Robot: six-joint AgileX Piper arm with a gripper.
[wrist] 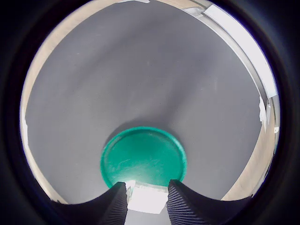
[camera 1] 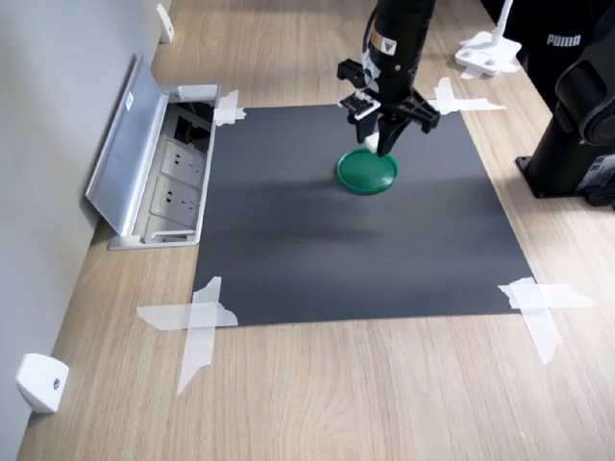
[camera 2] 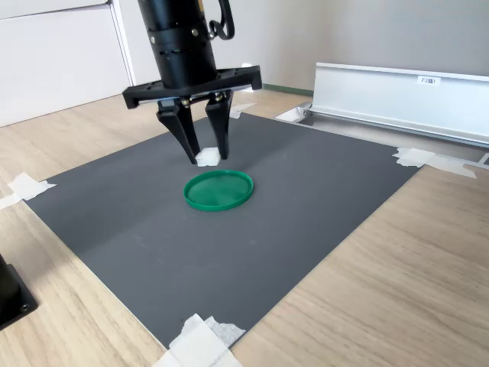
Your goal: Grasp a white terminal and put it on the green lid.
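The green lid [camera 1: 367, 172] [wrist: 143, 157] [camera 2: 218, 189] lies flat on the dark grey mat [camera 1: 356, 230]. My gripper [camera 1: 381, 146] [wrist: 147, 199] [camera 2: 207, 157] points straight down and hangs just above the lid's far edge in the first exterior view. It is shut on the white terminal [wrist: 147, 198] [camera 2: 207, 157], a small white block pinched between the two ribbed black fingers [wrist: 187, 201]. In the second exterior view the block hangs above the mat right behind the lid's rim. In the first exterior view only a white sliver of the terminal [camera 1: 372, 142] shows beside the fingers.
An open metal socket box [camera 1: 159, 173] is sunk into the wooden table at the mat's left in the first exterior view. White tape strips [camera 1: 197, 322] hold the mat's corners. A black robot base [camera 1: 577, 134] stands at the right, and a white wedge piece [camera 1: 41, 382] lies near the front left.
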